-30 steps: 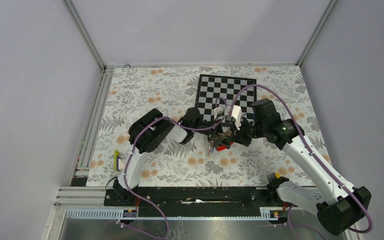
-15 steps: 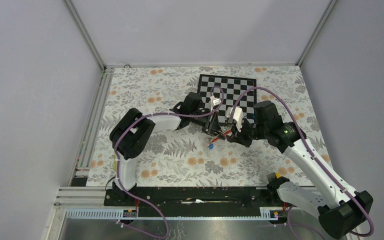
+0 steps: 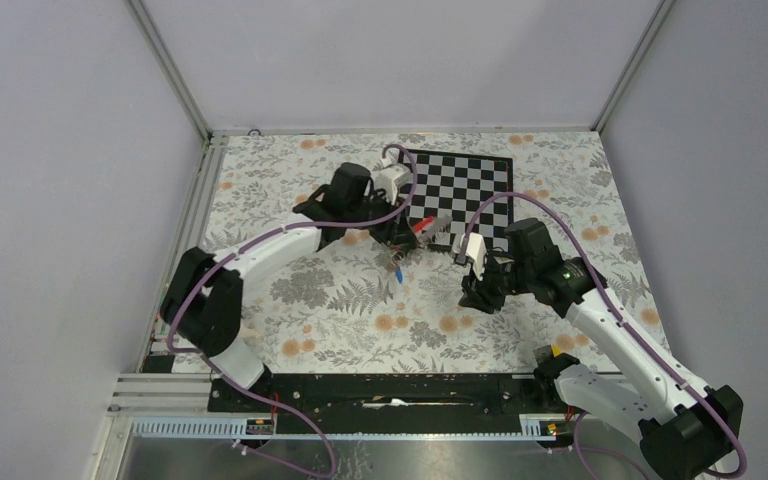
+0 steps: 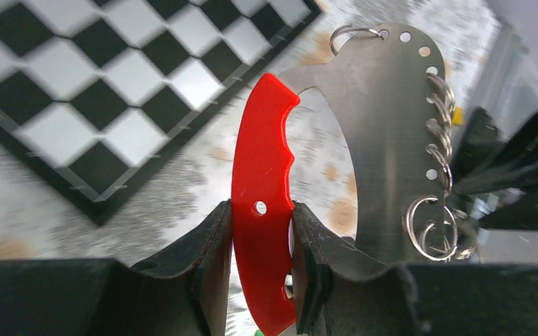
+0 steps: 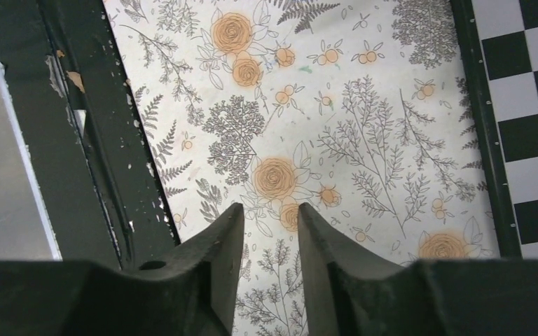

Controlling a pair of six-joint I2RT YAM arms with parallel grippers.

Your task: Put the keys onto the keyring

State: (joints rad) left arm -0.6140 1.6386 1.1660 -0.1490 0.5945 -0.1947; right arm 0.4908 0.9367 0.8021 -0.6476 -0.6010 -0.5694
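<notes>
1. Top view
   - Left gripper [image 3: 409, 233] is up at the near left edge of the chessboard [image 3: 472, 180], carrying a red piece [image 3: 422, 225].
   - Blue key [image 3: 399, 272] hangs free just below that gripper, off the cloth [image 3: 290, 200].
   - Green key not made out. No loose key shows on the cloth.
   - Right gripper [image 3: 472, 290] is nearby on the right, up over the cloth and apart from the bundle.

2. Left wrist view
   - Left gripper [image 4: 260, 241] is clamped on the red piece [image 4: 259, 154], one finger on each narrow edge.
   - A steel plate [image 4: 382, 133] joins the red piece at its top. Small rings [image 4: 440, 129] run through holes along the plate's far edge, with larger rings [image 4: 427, 224] at the lower end.
   - Cannot tell whether the red piece is a key's tag or the plate's handle.
   - Background blurred.

3. Right wrist view
   - Right gripper [image 5: 269, 210] has its jaws a little apart with nothing between them, only cloth [image 5: 364, 105] below.
   - A corner of the chessboard [image 5: 532, 105] shows at right.

4. Step, as judged
   - Left arm carries the ring set away to the left. The right is free.
   - At least the blue key looks hung already.

5. Next move, as judged
   - Left sets the plate down and lets go.
   - Right stays empty.
</notes>
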